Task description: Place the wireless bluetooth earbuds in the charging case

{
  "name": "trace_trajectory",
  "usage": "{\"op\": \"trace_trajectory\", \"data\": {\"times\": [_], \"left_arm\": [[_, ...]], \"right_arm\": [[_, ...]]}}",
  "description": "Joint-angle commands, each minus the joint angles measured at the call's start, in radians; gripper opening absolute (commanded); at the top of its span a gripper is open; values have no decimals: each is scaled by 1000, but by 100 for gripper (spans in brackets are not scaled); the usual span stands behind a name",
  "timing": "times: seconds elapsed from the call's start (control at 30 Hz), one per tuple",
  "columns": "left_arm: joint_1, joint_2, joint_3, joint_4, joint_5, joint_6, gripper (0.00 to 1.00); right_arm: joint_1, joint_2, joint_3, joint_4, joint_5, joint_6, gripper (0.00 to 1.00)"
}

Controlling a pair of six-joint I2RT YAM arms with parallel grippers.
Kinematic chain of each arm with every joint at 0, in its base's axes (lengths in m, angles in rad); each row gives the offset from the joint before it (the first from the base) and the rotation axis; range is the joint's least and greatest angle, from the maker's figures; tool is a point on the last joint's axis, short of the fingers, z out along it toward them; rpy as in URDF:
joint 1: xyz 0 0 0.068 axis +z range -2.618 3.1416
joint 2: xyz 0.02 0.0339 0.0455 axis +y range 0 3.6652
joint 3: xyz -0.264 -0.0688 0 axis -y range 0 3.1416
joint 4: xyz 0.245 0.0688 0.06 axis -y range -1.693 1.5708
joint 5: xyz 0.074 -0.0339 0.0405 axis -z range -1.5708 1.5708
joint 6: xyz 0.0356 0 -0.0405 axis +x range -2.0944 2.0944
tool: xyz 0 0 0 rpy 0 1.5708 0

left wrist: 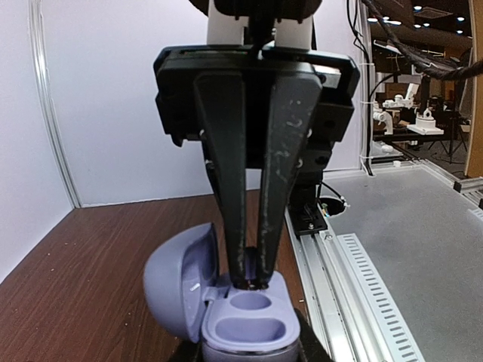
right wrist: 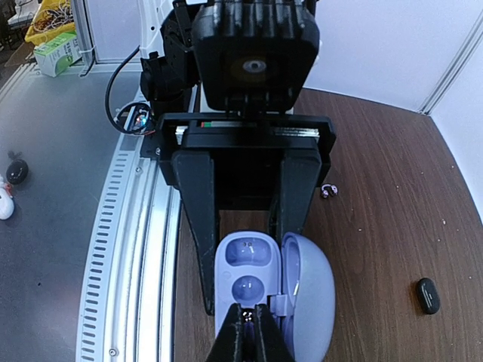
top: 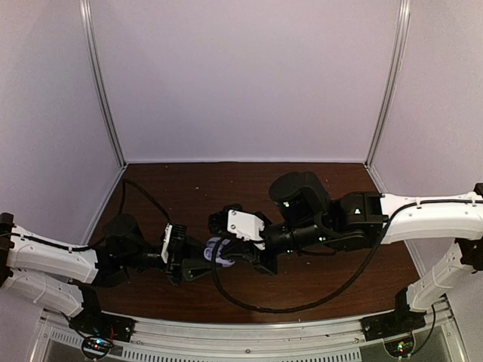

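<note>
Left hand (top: 207, 262): clamped on the sides of the charging case (right wrist: 245, 269).
Right hand (left wrist: 253, 273): fingers pressed together, tips down at the case's end beside a round well; whether anything sits between them cannot be told.
Bench (right wrist: 377, 151): dark wood grain.
Charging case: lid open sideways, lavender interior facing up.
Black oval item (right wrist: 428, 295): on the bench, well apart from the case.
Earbud (right wrist: 327, 190): tiny, pale purple, on the bench beyond the case.
</note>
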Motion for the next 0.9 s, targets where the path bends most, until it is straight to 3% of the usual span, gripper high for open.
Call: {"op": "trace_trajectory", "data": {"times": [0.0, 0.37, 0.5, 0.87], "left_arm": [[-15, -10, 45, 79, 36, 21, 0], [-15, -38, 31, 107, 27, 13, 0], [-16, -37, 28, 101, 23, 15, 0], [-16, -29, 20, 101, 17, 17, 0]], "right_arm": [[-1, 8, 23, -44, 70, -1, 4], [7, 49, -2, -75, 67, 0, 0], [13, 50, 1, -66, 50, 8, 10], [15, -41, 44, -46, 35, 41, 19]]}}
